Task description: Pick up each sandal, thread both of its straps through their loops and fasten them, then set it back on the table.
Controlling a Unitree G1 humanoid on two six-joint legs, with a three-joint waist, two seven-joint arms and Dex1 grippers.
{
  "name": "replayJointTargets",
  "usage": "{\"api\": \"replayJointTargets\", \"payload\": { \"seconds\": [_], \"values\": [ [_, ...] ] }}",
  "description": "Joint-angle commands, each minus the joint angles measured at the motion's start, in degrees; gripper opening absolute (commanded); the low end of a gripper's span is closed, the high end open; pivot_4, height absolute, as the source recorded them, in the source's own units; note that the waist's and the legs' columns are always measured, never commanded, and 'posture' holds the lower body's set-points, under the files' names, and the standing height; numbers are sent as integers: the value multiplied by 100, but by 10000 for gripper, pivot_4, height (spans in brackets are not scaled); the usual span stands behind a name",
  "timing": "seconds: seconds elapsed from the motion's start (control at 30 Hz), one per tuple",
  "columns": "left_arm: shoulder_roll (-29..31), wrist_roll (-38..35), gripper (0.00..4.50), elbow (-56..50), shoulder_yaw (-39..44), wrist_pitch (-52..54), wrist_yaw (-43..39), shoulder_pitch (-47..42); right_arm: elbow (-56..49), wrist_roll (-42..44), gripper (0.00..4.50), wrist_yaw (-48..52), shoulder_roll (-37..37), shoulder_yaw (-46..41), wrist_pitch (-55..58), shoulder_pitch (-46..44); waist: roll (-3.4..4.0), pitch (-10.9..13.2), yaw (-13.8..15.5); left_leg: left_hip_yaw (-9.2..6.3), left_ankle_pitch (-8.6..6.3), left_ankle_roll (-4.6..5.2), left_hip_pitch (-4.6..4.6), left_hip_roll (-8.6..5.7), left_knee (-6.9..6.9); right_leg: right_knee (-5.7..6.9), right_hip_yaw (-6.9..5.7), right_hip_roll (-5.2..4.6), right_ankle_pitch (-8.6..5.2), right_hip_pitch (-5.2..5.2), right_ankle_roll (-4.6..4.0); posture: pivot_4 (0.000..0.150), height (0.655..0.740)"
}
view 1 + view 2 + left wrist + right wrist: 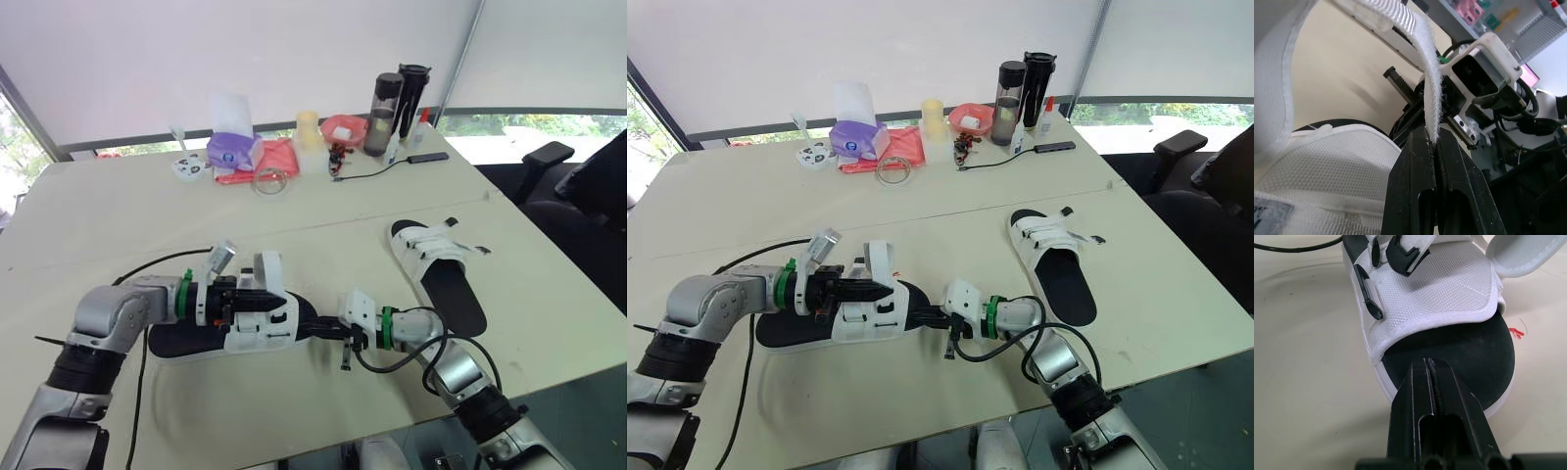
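Observation:
A sandal (186, 341) with a black sole and white upper lies on the table in front of me. My left gripper (1432, 143) is shut on the end of one of its white straps (269, 276), holding it up over the upper. Two black loops (1400, 257) sit on the upper's side with nothing through them. My right gripper (1427, 364) is shut, its tips resting on the black footbed at the toe end. A second sandal (438, 274) lies flat further right, its white straps lying across the upper.
Along the table's far edge stand two dark bottles (397, 98), a red bowl (343, 127), a purple tissue pack (232, 149), a tape roll (271, 182) and a black cable (382, 171). A black chair (549, 157) is off the right edge.

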Motion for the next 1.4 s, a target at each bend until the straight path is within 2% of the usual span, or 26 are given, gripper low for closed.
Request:
{"api": "replayJointTargets", "payload": {
  "seconds": [0.03, 0.8, 1.4],
  "values": [
    [13, 49, 269, -49, 8, -48, -115, -11, 664, -492, 0, -172, -102, 225, 399, 253, 0, 0, 0, 0, 0, 0, 0, 0, 0, 0, 0, 0, 0, 0, 0, 1500, 7400],
    [-36, 140, 269, -355, -225, -3, -256, 206, 648, -474, 0, -249, -83, 188, 448, 259, 1, -1, 4, -1, -1, -1, 2, 0, 0, -2, 0, -3, 0, 2, 0, 1500, 7400],
    [221, 939, 269, -465, -605, -826, -607, 469, 646, -470, 0, -262, -92, 180, 434, 270, 7, -1, -9, -1, -2, -3, 9, 2, -7, -17, 1, -4, 0, 3, 0, 1500, 7400]
  ]
}}
